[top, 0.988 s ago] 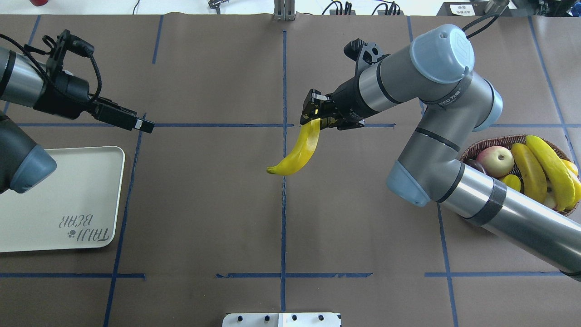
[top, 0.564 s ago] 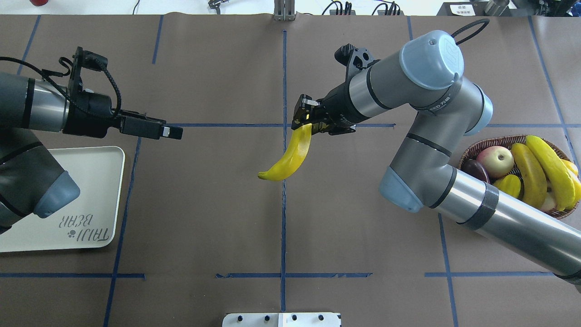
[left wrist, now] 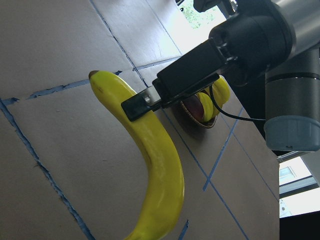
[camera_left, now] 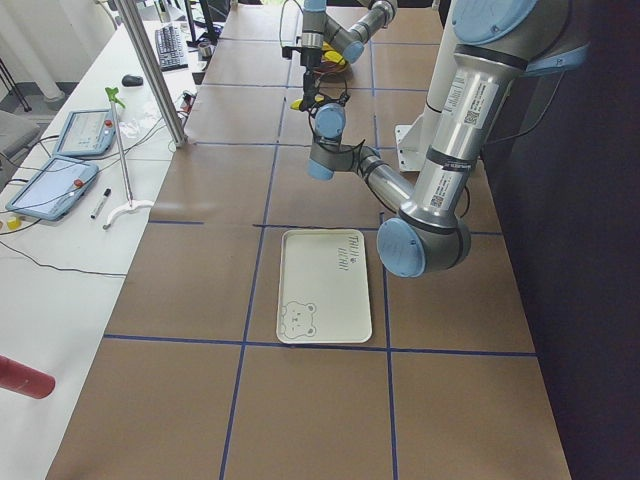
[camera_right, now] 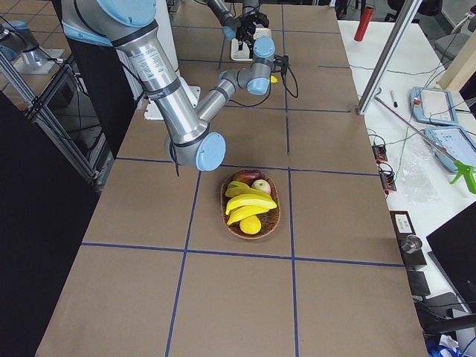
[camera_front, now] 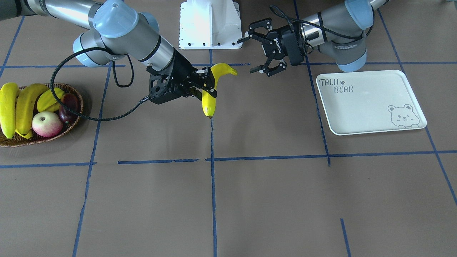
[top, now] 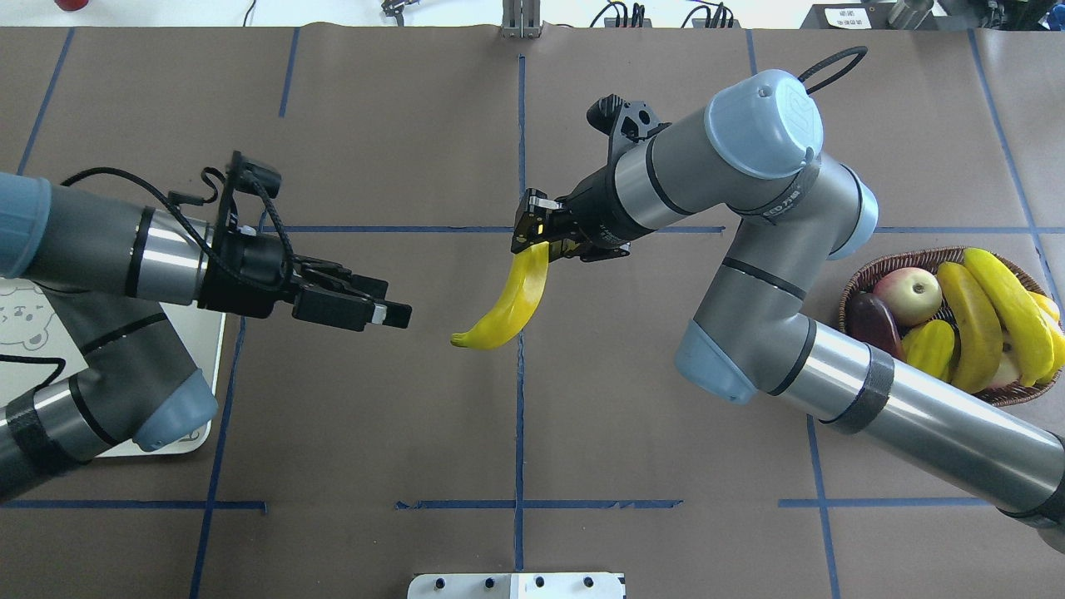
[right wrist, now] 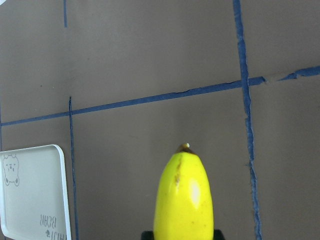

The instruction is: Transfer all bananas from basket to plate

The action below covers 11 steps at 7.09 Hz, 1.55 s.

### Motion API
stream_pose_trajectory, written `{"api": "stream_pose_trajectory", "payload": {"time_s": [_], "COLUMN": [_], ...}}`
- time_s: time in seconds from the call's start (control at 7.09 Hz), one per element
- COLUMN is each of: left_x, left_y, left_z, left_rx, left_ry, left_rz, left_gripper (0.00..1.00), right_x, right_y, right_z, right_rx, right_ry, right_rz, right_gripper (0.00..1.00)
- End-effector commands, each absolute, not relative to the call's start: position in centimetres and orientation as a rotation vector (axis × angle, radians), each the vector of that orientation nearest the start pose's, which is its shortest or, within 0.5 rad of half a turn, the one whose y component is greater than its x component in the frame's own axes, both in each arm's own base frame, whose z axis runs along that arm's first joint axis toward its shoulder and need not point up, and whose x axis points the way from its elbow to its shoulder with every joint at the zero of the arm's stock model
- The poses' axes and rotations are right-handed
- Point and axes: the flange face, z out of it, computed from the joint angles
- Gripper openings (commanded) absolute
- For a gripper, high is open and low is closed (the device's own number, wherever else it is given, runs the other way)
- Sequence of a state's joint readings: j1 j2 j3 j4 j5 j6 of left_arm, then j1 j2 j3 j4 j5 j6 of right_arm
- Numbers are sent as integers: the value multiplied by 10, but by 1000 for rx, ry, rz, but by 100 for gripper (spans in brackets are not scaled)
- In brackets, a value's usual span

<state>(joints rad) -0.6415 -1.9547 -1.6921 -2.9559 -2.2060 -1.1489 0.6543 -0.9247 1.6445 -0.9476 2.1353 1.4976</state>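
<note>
One yellow banana (top: 507, 304) hangs above the middle of the table, my right gripper (top: 532, 237) shut on its middle. The left wrist view shows this banana (left wrist: 155, 160) close up with a black finger across it. My left gripper (top: 391, 314) is open, a short way left of the banana's upper end and apart from it; its spread fingers show in the front view (camera_front: 249, 53). More bananas (top: 1003, 312) lie in the wicker basket (top: 915, 254) at the right. The off-white plate (camera_front: 367, 107) holds nothing; overhead, my left arm hides most of it.
The basket also holds an apple (top: 911, 295), a dark red fruit (top: 874, 320) and a yellow-green starfruit (top: 930, 345). The white robot base (camera_front: 210, 23) stands at the table's near edge. Blue tape lines cross the brown table cover.
My left arm has swung right, off the plate side and toward the centre. My right gripper has carried the banana a little left, so the gap between them has shrunk.
</note>
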Motion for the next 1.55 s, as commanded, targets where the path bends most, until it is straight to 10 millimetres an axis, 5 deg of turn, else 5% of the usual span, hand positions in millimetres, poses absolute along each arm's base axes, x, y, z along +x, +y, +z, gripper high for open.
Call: {"api": "stream_pose_trajectory", "payload": {"time_s": [0.0,0.71,1.27,1.41], "left_x": [404,439,441,441], "left_y": [-388,-367,-365,-365], "left_z": [246,239,237,237], "left_rx": [537,489,490,489], "left_ry": [1768,1788,1790,1791], "left_rz": [446,477,474,474], "left_gripper": [100,100,99,75], "right_x": [-480,-486,-487,-489], "right_y": [-453,-448,-446,-445], "right_z": [157,135,135,134], "right_rx": [11,-2,-7,-7], "right_ry": [-1390,-1416,-1416,-1417], "right_rz": [87,91,92,87], "right_gripper": [1,2,3,3]}}
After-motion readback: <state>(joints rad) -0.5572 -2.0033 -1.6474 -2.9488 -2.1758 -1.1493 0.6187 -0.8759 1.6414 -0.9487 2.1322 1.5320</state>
